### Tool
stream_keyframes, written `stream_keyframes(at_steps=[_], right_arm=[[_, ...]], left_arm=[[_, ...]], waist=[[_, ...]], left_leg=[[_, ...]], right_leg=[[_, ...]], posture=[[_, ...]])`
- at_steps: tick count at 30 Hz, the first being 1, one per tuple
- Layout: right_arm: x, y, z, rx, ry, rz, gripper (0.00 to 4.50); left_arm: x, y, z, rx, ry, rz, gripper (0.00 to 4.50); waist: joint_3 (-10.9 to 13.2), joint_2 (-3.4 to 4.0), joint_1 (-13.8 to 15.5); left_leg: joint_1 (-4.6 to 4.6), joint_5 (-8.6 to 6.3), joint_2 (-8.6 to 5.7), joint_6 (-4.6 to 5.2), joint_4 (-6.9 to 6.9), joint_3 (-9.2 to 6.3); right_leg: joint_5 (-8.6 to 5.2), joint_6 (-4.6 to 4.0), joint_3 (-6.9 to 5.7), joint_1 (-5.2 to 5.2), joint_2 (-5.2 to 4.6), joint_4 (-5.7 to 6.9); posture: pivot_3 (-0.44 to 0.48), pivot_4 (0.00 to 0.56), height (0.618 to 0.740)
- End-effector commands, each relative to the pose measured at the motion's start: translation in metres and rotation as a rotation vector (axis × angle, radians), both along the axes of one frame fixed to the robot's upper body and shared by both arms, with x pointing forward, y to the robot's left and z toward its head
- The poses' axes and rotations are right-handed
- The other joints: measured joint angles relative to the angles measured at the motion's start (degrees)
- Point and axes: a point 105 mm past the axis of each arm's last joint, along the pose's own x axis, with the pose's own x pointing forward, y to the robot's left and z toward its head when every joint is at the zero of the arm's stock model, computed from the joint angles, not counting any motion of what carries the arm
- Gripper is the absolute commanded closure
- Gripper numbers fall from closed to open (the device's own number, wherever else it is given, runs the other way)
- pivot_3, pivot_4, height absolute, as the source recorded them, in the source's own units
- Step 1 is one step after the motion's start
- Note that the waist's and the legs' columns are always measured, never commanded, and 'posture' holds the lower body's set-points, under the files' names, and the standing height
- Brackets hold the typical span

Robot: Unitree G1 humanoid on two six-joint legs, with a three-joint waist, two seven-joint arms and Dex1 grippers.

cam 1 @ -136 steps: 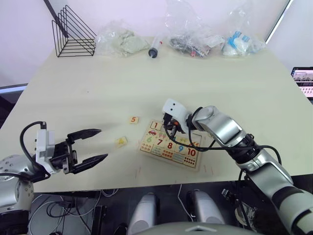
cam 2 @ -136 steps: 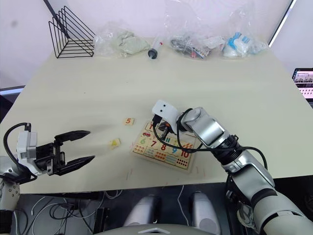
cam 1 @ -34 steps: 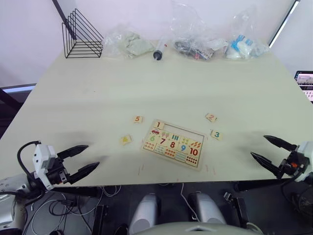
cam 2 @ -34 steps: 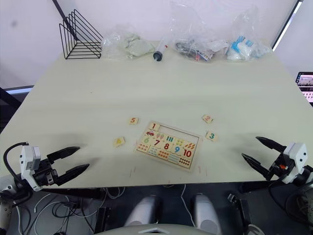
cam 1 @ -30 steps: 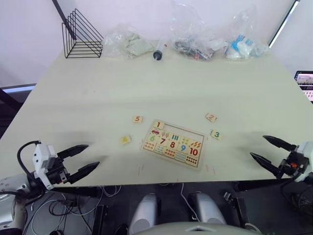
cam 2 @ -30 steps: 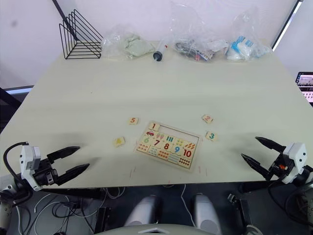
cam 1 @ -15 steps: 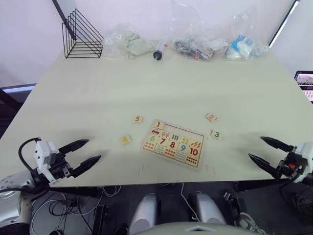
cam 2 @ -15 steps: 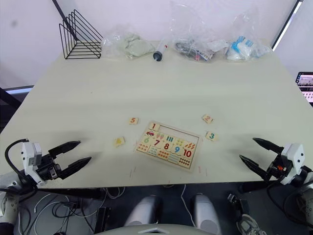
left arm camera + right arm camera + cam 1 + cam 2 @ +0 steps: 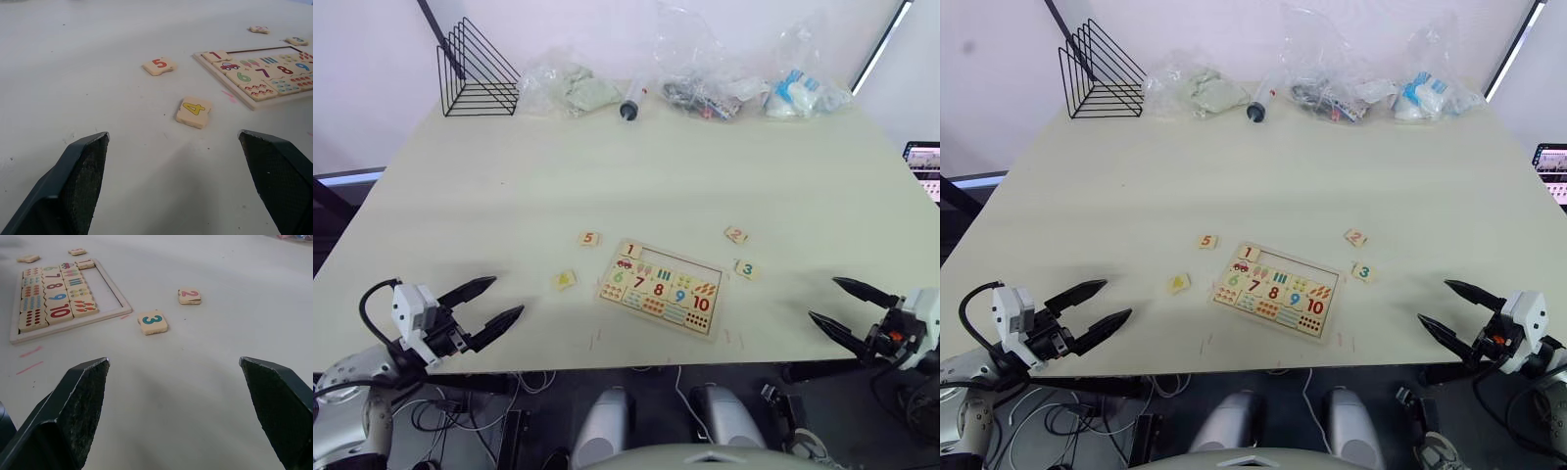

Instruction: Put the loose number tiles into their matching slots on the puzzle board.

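While the 1 tile [image 9: 629, 251] sits seated in the top row of the puzzle board [image 9: 661, 288], four number tiles lie loose on the table [image 9: 607, 166]. The 5 tile [image 9: 589, 238] and the 4 tile [image 9: 566, 280] lie to the board's left, apart from it; the 2 tile [image 9: 736, 235] and the 3 tile [image 9: 745, 269] lie to its right. The remaining slots [image 9: 680, 265] along the upper row stand empty. The left gripper [image 9: 489, 305] hovers near the front edge with fingers spread wide, nothing held. The right gripper [image 9: 847, 309] hovers likewise, fingers wide and empty. The tiles appear thin, stiff and light, lying flat; they will likely slide if nudged. Judged best grip: pinch across two opposite side edges.
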Motion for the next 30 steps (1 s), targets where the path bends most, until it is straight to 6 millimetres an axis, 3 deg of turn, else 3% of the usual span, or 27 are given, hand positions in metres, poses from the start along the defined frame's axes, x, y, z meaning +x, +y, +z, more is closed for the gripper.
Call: stream_keyframes(at_steps=[1, 15, 20, 30], right_arm=[[0.002, 0.005, 0.011, -0.004, -0.054, 0.012, 0.03], [0.036, 0.048, 0.037, 0.008, -0.061, 0.075, 0.03], [0.069, 0.067, 0.043, -0.040, 0.001, 0.032, 0.03], [0.109, 0.099, 0.042, -0.183, 0.077, 0.027, 0.03]], left_arm=[[0.002, 0.000, 0.008, 0.018, -0.032, -0.009, 0.00], [0.013, -0.003, 0.023, 0.082, -0.040, -0.253, 0.00], [0.023, -0.006, 0.030, 0.149, -0.033, -0.403, 0.00], [0.040, -0.022, 0.046, 0.143, -0.077, -0.492, 0.00]], waist=[[0.00, 0.00, 0.00], [0.03, 0.05, -0.05], [0.04, 0.05, -0.11], [0.03, 0.05, -0.15]], left_leg=[[0.00, 0.00, 0.00, 0.00, 0.00, 0.01], [-0.01, 0.00, -0.04, 0.00, 0.00, 0.01], [-0.02, 0.00, -0.16, 0.00, 0.01, 0.00], [-0.27, 0.00, -0.18, 0.00, -0.07, -0.14]], right_leg=[[0.00, 0.00, 0.00, 0.00, 0.00, 0.00], [0.00, -0.01, -0.04, -0.01, 0.08, 0.00], [0.01, -0.01, -0.05, -0.02, 0.09, 0.00], [0.02, 0.00, -0.15, -0.22, 0.09, -0.06]], posture=[[0.000, 0.150, 0.740], [0.000, 0.150, 0.740], [0.000, 0.150, 0.740], [0.000, 0.150, 0.740]])
